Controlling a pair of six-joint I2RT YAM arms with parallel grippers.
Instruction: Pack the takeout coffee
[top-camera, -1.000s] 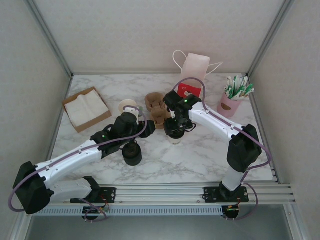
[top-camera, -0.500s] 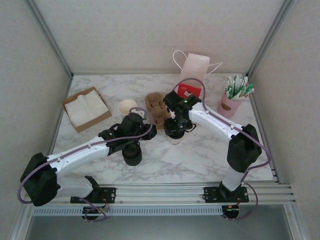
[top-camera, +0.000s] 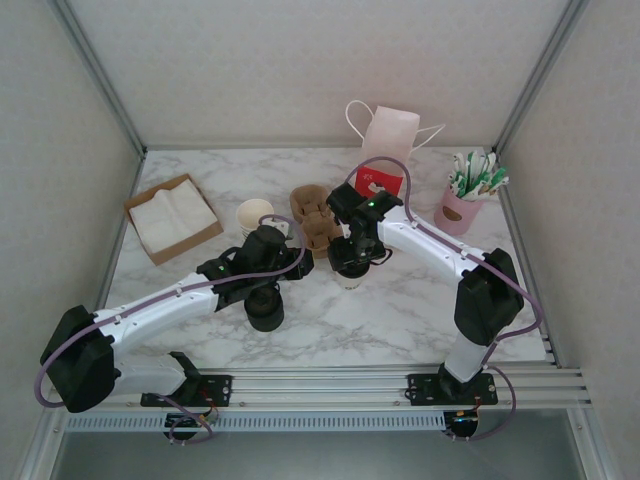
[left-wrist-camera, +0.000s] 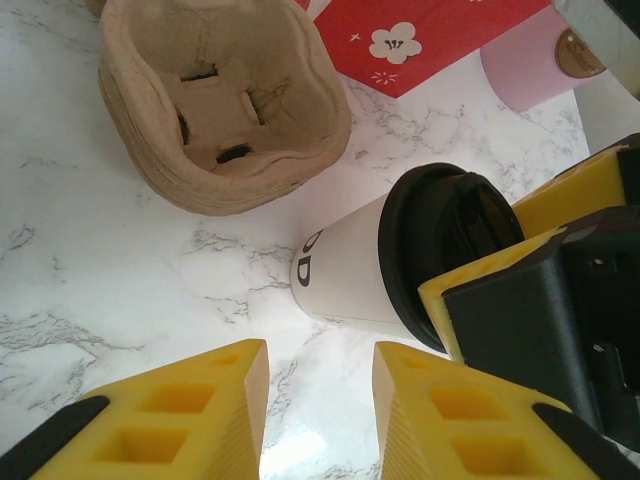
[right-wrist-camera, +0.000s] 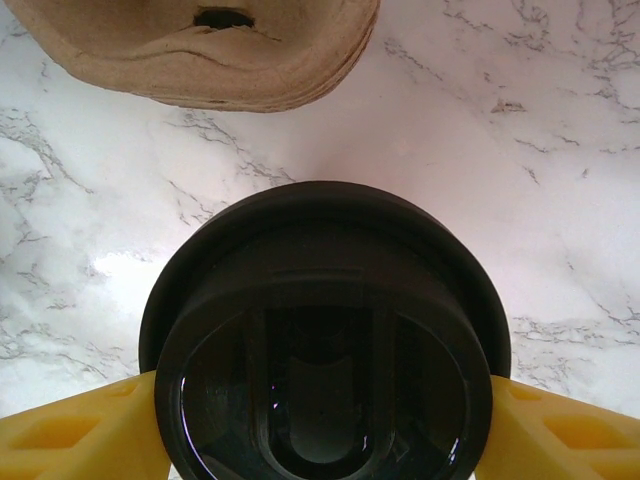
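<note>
nearest me the black lids (top-camera: 265, 312) sit where they were on the table (top-camera: 410, 315). what changed in the last second is my left arm: it has come down a little, and over the last half second it has hardly moved. the left gripper (left-wrist-camera: 318, 358) now points at the coffee (left-wrist-camera: 350, 270), its yellow fingers set wide with bare marble between them, holding nothing and stopping short of the cup. the coffee stands near mid-table, lid on, just in front of the carrier (left-wrist-camera: 220, 110) and apart from it, and it has not shifted. the right gripper (right-wrist-camera: 322, 400) has not moved either; it is closed on the coffee from above, one finger against each side of the lid rim. beyond the carrier the bag (top-camera: 385, 140) waits at the back wall, untouched. i read this as lidding done and packing not yet begun: the left has come in to support or take over, i cannot say which. the grip on the lid alone worries me, since a lift could pop the lid off, so i would want the left on the cup body first.
</note>
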